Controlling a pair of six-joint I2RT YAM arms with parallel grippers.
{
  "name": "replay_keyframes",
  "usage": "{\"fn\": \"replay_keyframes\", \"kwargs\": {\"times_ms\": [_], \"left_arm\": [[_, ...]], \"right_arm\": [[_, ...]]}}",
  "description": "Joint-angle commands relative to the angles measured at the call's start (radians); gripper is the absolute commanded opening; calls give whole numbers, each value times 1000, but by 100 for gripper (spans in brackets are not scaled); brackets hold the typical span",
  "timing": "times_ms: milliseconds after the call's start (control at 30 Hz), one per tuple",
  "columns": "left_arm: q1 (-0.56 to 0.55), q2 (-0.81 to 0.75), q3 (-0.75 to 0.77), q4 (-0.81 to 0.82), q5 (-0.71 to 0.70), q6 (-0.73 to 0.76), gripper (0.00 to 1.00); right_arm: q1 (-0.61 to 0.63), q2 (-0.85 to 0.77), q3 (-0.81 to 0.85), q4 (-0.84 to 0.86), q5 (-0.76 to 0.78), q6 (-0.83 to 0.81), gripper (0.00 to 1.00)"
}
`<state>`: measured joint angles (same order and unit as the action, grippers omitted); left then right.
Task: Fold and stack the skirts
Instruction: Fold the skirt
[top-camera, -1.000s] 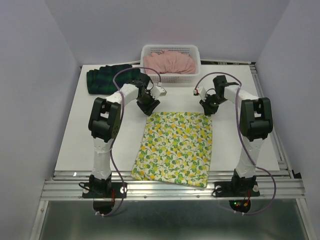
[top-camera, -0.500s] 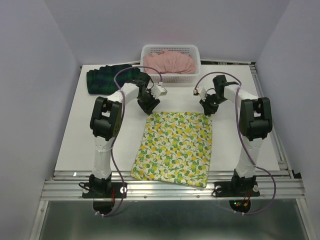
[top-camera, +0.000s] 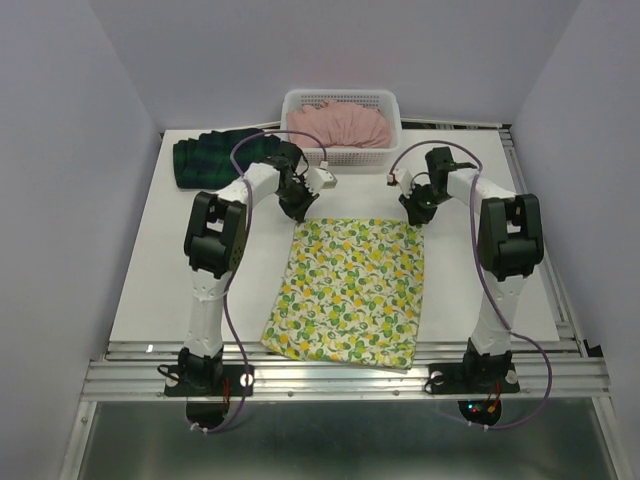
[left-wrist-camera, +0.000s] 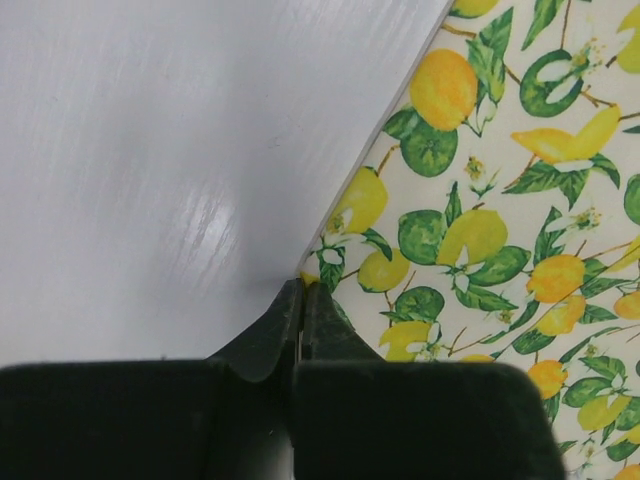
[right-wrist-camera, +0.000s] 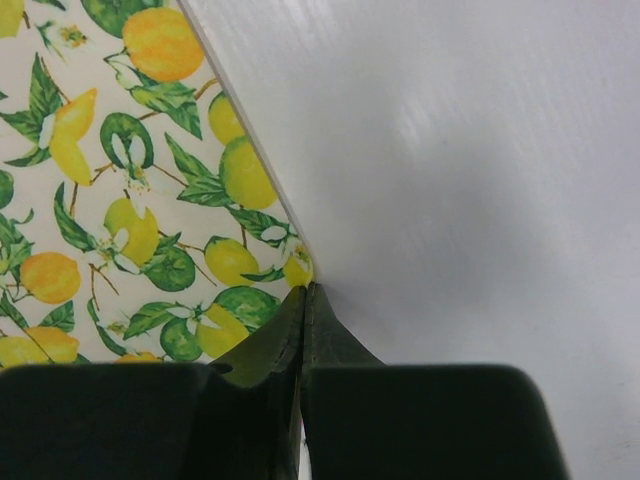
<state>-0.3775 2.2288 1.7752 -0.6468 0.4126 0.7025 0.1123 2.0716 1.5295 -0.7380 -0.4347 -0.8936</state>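
While pinching the far corners of the lemon-print skirt (top-camera: 350, 290), dragged it toward the basket (top-camera: 392, 108) over the last second. Noted far hem higher up the table (top-camera: 140, 280) than before and cloth squarer.

Judged as flattening ahead of the first fold.

Recorded left gripper (left-wrist-camera: 300, 290) clamped on the left corner with no gap between fingers. Recorded right gripper (right-wrist-camera: 303, 290) likewise on the right corner.

Found skirt lying flat between the arms, near hem close to the front edge, few wrinkles.

Logged plaid skirt (top-camera: 215, 158) at far left and pink skirt (top-camera: 338, 125) heaped in basket.
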Motion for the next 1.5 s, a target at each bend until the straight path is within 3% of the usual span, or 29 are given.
{"fn": "replay_keyframes", "kwargs": {"times_ms": [0,300,533,733,1067,1267,1467], "left_arm": [[12,38,65,-51,25,-14,0],[51,-32,248,4,23,-87,0],[57,-132,195,42,8,-20,0],[60,-300,-54,140,38,74,0],[55,-564,-512,246,112,247,0],[45,-676,-643,259,127,292,0],[-38,-664,-735,312,40,247,0]], "right_arm": [[-5,28,70,136,82,45,1],[-14,31,282,198,108,142,1],[-14,-33,339,161,65,131,1],[-14,-157,253,114,-7,84,1],[-5,-378,-75,29,-94,22,1],[13,-498,-251,3,-137,41,1],[33,-518,-373,123,-96,93,1]]}}
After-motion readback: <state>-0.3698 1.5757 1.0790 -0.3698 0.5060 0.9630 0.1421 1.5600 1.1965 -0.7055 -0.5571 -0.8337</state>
